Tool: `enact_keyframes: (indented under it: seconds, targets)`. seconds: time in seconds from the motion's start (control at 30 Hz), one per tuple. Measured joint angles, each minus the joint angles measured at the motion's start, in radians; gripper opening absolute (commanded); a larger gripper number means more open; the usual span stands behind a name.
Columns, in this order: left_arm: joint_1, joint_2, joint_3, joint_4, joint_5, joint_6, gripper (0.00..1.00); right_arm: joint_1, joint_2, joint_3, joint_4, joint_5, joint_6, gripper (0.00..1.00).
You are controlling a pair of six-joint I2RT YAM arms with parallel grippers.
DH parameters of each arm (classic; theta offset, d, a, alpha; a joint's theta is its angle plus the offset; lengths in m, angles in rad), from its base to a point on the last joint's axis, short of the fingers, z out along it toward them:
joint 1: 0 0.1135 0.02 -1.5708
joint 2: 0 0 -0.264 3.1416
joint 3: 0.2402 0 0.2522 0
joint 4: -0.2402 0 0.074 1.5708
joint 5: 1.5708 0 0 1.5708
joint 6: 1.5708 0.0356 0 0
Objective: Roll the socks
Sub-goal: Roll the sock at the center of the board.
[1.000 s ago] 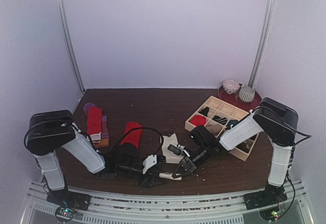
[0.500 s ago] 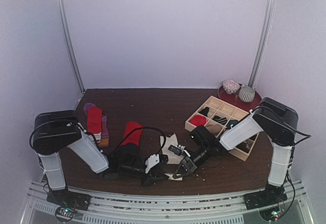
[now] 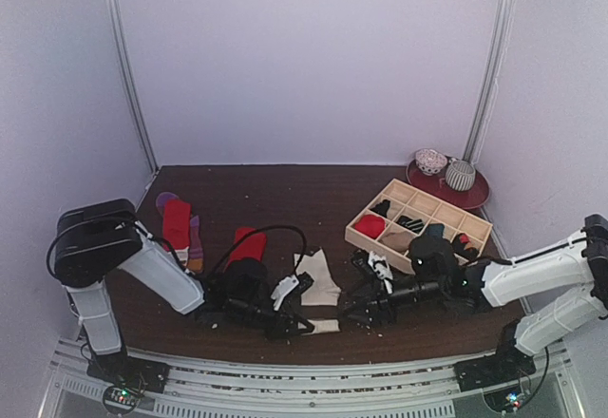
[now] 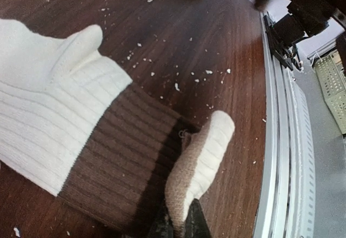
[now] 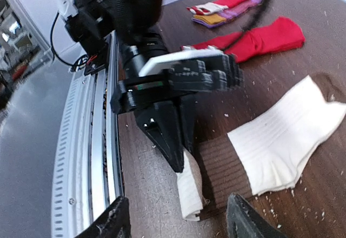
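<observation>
1. Cream-beige ribbed fabric with a brown cuff is being shown: this sock is lying flat on the bench, near the middle of its near edge.
2. The folded-over cuff end is being clamped by the left end effector, fingers pressed together on it.
3. The right end effector is being raised away from it, fingers apart and nothing between them.
4. A red sock and a red-purple-orange sock are being seen toward the left edge.

A ribbed cream sock with a brown cuff lies flat at the front, a pale flap lifted at its cuff end, a plain red sock lies to its left, and a second red sock rests on a purple-and-orange sock farther left.
</observation>
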Motion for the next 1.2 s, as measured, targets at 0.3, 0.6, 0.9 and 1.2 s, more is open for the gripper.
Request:
enact_keyframes:
  seconds: [0.3,0.6,0.9,1.2]
  targets:
    - [0.027,0.0,0.086,-0.176,0.068,-0.044,0.0,0.171,0.051,-0.009,0.04,0.245,-0.404,0.62]
    - [0.041,0.008,0.092,-0.182,0.101,-0.046,0.0,0.187,0.205,0.037,0.014,0.277,-0.525,0.56]
    - [0.046,0.01,0.093,-0.183,0.11,-0.046,0.0,0.188,0.281,0.053,0.047,0.286,-0.51,0.43]
    - [0.048,0.012,0.09,-0.177,0.116,-0.046,0.0,0.209,0.294,0.071,0.077,0.362,-0.491,0.5]
